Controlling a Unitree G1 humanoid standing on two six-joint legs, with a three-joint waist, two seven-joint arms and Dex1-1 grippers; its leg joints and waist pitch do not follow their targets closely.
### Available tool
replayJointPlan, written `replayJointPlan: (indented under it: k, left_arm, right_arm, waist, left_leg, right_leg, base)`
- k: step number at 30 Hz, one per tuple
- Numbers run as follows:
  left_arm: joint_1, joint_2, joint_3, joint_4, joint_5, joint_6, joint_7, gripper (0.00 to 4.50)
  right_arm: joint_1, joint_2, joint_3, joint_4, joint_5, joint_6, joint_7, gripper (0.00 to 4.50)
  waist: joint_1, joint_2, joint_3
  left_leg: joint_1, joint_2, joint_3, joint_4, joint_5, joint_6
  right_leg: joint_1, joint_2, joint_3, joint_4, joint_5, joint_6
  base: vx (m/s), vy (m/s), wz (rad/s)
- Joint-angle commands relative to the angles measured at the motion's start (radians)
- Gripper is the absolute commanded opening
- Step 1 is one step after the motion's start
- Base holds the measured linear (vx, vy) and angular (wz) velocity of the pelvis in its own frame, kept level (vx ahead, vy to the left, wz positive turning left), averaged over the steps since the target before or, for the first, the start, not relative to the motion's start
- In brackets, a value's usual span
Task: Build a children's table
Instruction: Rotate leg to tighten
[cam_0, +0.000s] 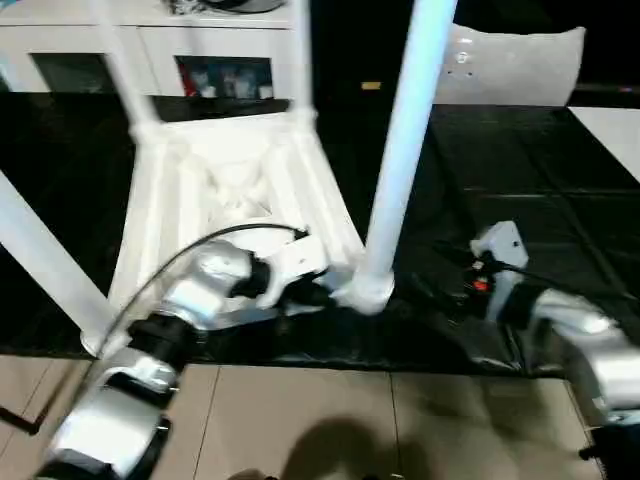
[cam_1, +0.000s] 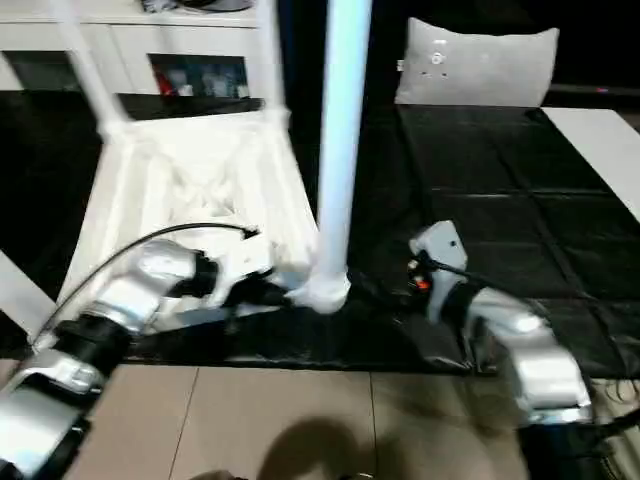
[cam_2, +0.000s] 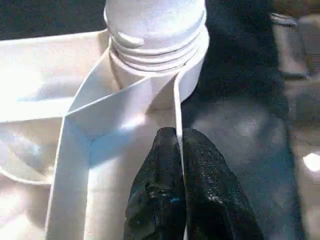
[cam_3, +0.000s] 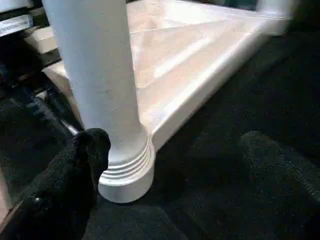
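The children's table lies upside down on a black mat, its ribbed white underside (cam_0: 230, 190) facing up. Several white tube legs stand up from its corner sockets. The nearest leg (cam_0: 405, 130) rises from the near right socket (cam_3: 127, 175). My left gripper (cam_2: 179, 137) is shut on the thin rim of the tabletop just beside that socket. My right gripper (cam_3: 175, 145) is low over the mat on the other side of the same leg, open wide. One black finger (cam_3: 85, 150) is close against the leg's threaded base, and nothing is held.
A white cabinet with glass doors (cam_0: 150, 50) stands behind the table. A grey-white cushion-like panel (cam_0: 510, 65) leans at the back right. The black mat (cam_0: 520, 170) stretches to the right, and beige floor tiles (cam_0: 300, 420) lie at the front.
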Motion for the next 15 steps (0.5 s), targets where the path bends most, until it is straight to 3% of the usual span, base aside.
replayJointPlan:
  k: [1, 4, 6, 7, 9, 15]
  left_arm:
    - [-0.017, -0.013, -0.049, -0.019, -0.014, -0.064, -0.106, 0.0]
    - [-0.025, 0.0, -0.072, -0.015, -0.016, -0.103, -0.172, 0.0]
    - [-0.028, 0.002, -0.081, -0.015, -0.024, -0.119, -0.205, 0.0]
    - [-0.031, 0.002, -0.084, -0.013, -0.029, -0.125, -0.221, 0.0]
    - [-0.035, 0.002, -0.093, -0.02, -0.034, -0.133, -0.252, 0.0]
    - [-0.052, -0.008, -0.102, 0.001, -0.017, -0.172, -0.27, 0.0]
  right_arm:
    - [-0.032, -0.029, 0.042, 0.036, 0.005, -0.037, 0.102, 4.44]
    - [-0.048, -0.062, 0.078, 0.056, 0.039, -0.037, 0.244, 4.44]
    - [-0.058, -0.079, 0.098, 0.062, 0.057, -0.03, 0.308, 4.44]
    - [-0.062, -0.084, 0.107, 0.064, 0.062, -0.025, 0.329, 4.19]
    - [-0.071, -0.088, 0.124, 0.063, 0.076, -0.005, 0.37, 4.19]
    - [-0.099, -0.085, 0.164, 0.091, 0.089, 0.005, 0.449, 3.59]
  waist:
    - [0.0, -0.008, -0.078]
    - [0.018, -0.008, -0.079]
    - [0.025, -0.013, -0.079]
    - [0.027, -0.012, -0.079]
    - [0.03, -0.013, -0.079]
    - [0.038, -0.014, -0.079]
  left_leg:
    - [0.02, 0.093, -0.044, -0.069, -0.105, 0.087]
    - [0.02, 0.096, -0.042, -0.068, -0.104, 0.091]
    - [0.018, 0.097, -0.042, -0.068, -0.101, 0.098]
    - [0.019, 0.097, -0.042, -0.069, -0.098, 0.097]
    - [0.019, 0.097, -0.042, -0.069, -0.094, 0.094]
    - [0.02, 0.097, -0.043, -0.069, -0.097, 0.082]
  right_leg:
    - [0.053, -0.121, 0.077, -0.068, -0.246, -0.161]
    - [0.054, -0.122, 0.077, -0.064, -0.247, -0.157]
    - [0.056, -0.124, 0.077, -0.063, -0.251, -0.155]
    - [0.054, -0.122, 0.076, -0.063, -0.258, -0.154]
    - [0.053, -0.123, 0.076, -0.064, -0.268, -0.151]
    - [0.052, -0.123, 0.075, -0.066, -0.284, -0.145]
  base:
    - [0.0, 0.0, 0.0]
    - [0.0, 0.0, 0.0]
    - [0.0, 0.0, 0.0]
    - [0.0, 0.0, 0.0]
    - [0.0, 0.0, 0.0]
    - [0.0, 0.0, 0.0]
